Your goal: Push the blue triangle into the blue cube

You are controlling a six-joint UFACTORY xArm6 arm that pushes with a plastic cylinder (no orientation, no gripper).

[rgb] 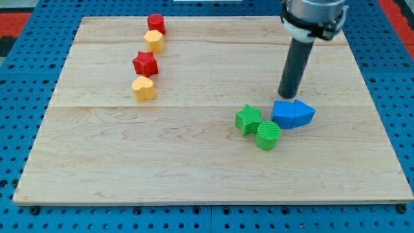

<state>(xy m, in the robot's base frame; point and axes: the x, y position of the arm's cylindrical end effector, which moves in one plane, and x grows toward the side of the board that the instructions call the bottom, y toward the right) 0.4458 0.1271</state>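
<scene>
View's left, upper board: red cylinder [156, 23], yellow block [154, 41], red star [145, 63], yellow heart [143, 88] in a column. Centre-right: green star [248, 119] touching green cylinder [268, 135]. Blue cube [284, 114] and blue triangle [304, 112] touching (triangle rightward). My tip [286, 97] just above the cube; no jaws.

A lab: wooden board [194, 175] on blue perforated bench [19, 52].
</scene>
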